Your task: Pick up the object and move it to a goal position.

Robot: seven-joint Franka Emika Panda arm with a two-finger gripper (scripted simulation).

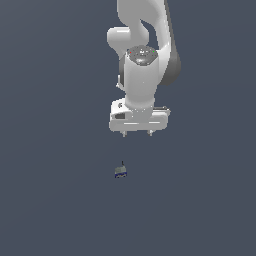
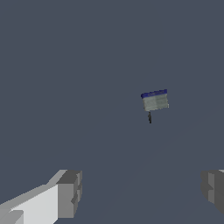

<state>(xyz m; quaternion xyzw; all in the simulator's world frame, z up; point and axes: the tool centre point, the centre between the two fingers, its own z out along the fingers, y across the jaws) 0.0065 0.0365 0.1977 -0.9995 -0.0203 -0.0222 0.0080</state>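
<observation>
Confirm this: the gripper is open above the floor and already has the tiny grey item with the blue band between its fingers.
Not quite. The gripper is open, but the tiny grey item lies apart from it on the floor, not between the fingers. Both the exterior view and the wrist view show the gap.

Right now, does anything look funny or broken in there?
Nothing looks broken or spilled. The tiny grey object sits alone on the plain floor, its thin dark stem sticking out. The gripper hangs above it, jaws wide apart and empty, not touching it.
</observation>
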